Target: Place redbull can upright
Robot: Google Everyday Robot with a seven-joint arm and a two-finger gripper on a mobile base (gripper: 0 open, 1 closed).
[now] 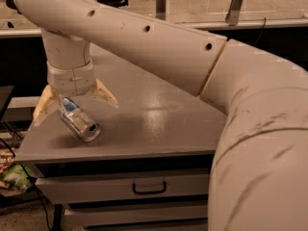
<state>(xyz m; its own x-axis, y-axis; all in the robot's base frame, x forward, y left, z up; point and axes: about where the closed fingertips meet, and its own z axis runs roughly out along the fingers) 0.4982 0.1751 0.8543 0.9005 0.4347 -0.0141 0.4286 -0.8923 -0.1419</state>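
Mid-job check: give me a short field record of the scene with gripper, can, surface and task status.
gripper: low over the left part of the table, pointing down, fingers spread open
redbull can: lying on its side, shiny top toward the front edge, other end between the fingers
contact: cannot tell whether the fingers touch the can
table: grey top, with a drawer below it
task status: can not yet upright, not yet gripped
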